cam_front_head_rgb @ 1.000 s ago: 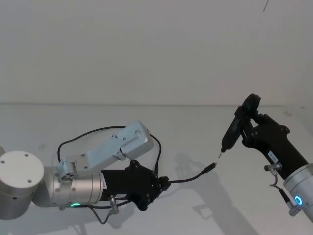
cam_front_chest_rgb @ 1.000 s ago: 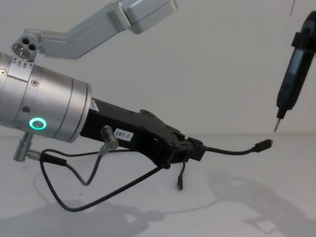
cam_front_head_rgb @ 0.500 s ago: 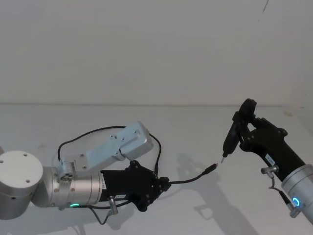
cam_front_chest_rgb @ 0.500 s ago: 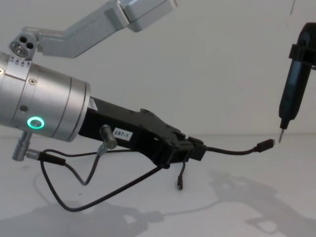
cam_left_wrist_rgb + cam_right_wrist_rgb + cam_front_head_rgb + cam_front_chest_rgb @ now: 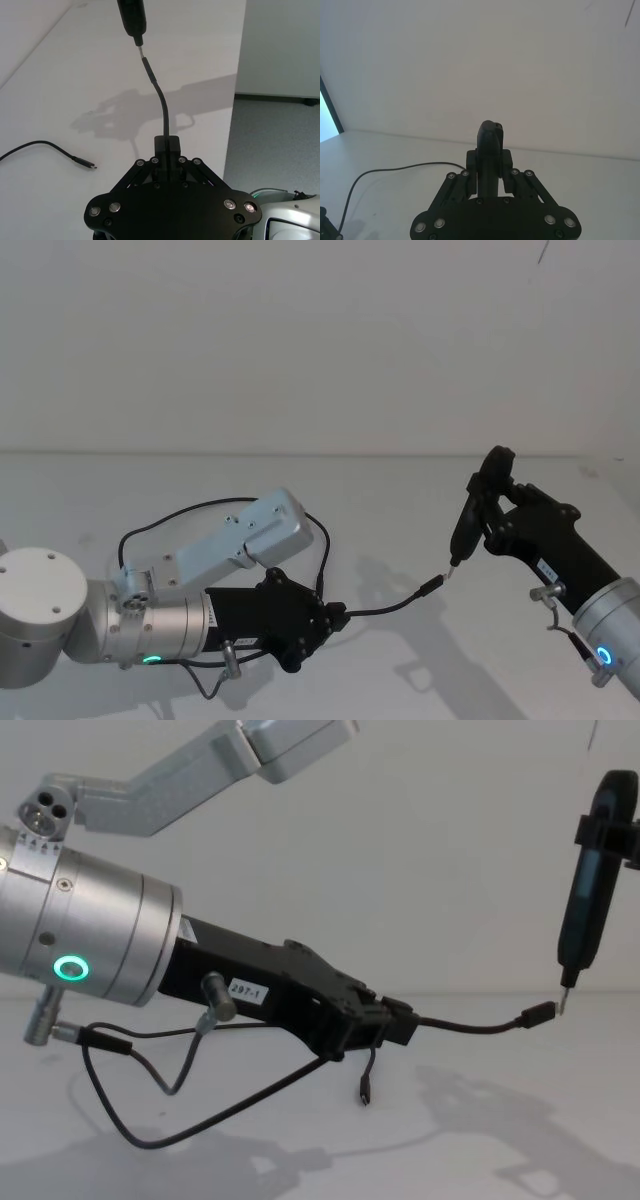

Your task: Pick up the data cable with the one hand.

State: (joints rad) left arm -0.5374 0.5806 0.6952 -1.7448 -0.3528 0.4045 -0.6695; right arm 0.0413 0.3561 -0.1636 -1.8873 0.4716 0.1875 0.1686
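Long thin black data cable (image 5: 385,604) clamped in left black angular two-jaw tool (image 5: 333,618), lifted off white surface (image 5: 400,510), free plug end pointing toward right tool (image 5: 488,502). Right tool gripping slim black pen-shaped driver (image 5: 585,905), tip just touching plug.

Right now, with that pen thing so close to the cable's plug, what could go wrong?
The left end effector holds the data cable well back from its plug, so the bendy free end could flex away when the pen tool's tip pushes it. The right end effector could also drive that tip past the plug.
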